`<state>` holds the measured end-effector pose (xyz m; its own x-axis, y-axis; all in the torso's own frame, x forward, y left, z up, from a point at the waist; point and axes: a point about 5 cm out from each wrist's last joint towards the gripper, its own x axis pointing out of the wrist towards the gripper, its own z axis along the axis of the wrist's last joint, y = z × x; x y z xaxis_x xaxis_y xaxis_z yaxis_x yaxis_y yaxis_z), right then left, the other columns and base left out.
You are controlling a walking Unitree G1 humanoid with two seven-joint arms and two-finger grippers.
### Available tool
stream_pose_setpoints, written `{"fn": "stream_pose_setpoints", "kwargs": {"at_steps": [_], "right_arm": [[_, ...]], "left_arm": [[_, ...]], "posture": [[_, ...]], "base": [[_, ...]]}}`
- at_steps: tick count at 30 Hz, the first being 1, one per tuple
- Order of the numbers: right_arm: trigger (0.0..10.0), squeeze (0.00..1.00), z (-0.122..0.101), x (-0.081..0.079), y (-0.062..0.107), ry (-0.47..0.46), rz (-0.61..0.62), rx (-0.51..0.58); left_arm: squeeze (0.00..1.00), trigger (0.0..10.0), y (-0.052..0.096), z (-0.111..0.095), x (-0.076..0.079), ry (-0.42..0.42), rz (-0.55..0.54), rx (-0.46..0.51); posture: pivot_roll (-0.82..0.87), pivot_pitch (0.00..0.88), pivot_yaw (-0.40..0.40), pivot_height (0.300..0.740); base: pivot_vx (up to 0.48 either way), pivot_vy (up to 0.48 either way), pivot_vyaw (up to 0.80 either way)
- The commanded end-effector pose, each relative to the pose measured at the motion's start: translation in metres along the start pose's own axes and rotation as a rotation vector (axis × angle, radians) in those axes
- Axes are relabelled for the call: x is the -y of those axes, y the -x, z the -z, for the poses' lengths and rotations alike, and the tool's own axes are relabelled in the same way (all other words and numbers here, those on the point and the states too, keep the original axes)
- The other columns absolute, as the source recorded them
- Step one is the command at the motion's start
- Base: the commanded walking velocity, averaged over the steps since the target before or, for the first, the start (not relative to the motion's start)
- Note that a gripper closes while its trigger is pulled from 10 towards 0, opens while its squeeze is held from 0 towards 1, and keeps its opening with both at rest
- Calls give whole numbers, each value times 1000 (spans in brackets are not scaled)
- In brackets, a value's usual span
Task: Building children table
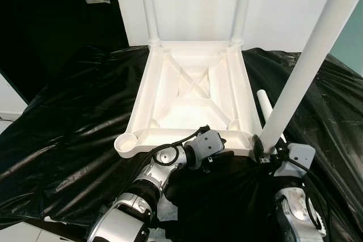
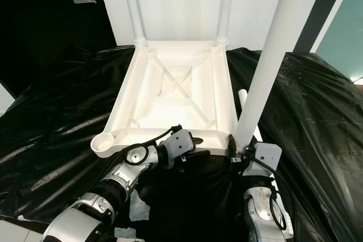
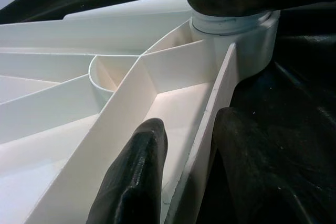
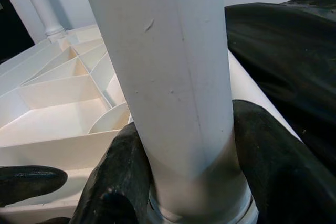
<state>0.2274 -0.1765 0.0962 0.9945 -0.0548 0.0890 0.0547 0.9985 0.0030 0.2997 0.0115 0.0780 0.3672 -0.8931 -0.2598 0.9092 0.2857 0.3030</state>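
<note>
Black fingers of the right tool (image 4: 184, 182) clamped round the foot of a white leg (image 1: 306, 60), right where it meets the near right corner socket of the upturned tabletop (image 1: 193, 83). Leg leaning up and away to the right, not yet plumb like the two far legs (image 1: 148, 4) standing in the back corners. Left tool (image 3: 184, 171) pinching the near rim of the tabletop, one finger (image 3: 134, 177) inside the ribbed frame, the other outside against the black sheet (image 1: 68, 140), bracing the piece. Near left socket (image 1: 127, 141) open, no leg in it. One more white tube (image 1: 265, 103) lying on the sheet just beside the right edge of the tabletop, likely the last leg.

Step in hand, by the look of it: seating the third leg. Whether fully home in the socket, cannot tell, since the fingers hide the joint. Next move likely calls for straightening the leg to match the far pair, then pressing or twisting down while holding the rim firm. After that, release, fetch the loose tube and bring it to the near left socket.
</note>
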Motion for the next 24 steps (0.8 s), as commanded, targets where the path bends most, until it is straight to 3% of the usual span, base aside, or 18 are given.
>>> {"fn": "stream_pose_setpoints", "kwargs": {"at_steps": [1,2,3,4,9,10,22,24], "right_arm": [[10000,0,9,-2,1,-4,-9,-61],[10000,0,9,-3,0,-3,-23,-64],[10000,576,7,-4,-1,-3,-29,-60],[10000,1000,4,-4,-2,-8,-31,-44],[10000,1000,-1,-4,-8,39,-56,-25],[10000,0,-2,-5,-10,64,-87,-25],[10000,0,-6,9,-25,166,-446,-100],[10000,0,-5,10,-26,173,-461,-111]], "left_arm": [[0,10000,4,30,17,99,-14,-128],[0,10000,3,29,17,99,-14,-127],[0,10000,3,29,17,98,-14,-126],[0,10000,2,28,17,98,-14,-124],[0,10000,2,28,18,98,-12,-123],[0,10000,2,29,18,99,-10,-124],[0,10000,0,28,20,97,3,-126],[0,10000,0,28,20,97,3,-126]], "posture": [[-57,0,20,740],[-58,0,20,740],[-59,0,18,740],[-60,0,18,740],[-67,0,20,740],[-69,0,21,740],[-73,0,22,740],[-73,0,22,740]], "base": [[0,0,0],[0,0,0],[0,0,0],[0,0,0],[0,0,0],[0,0,0],[0,0,0],[0,0,0]]}}
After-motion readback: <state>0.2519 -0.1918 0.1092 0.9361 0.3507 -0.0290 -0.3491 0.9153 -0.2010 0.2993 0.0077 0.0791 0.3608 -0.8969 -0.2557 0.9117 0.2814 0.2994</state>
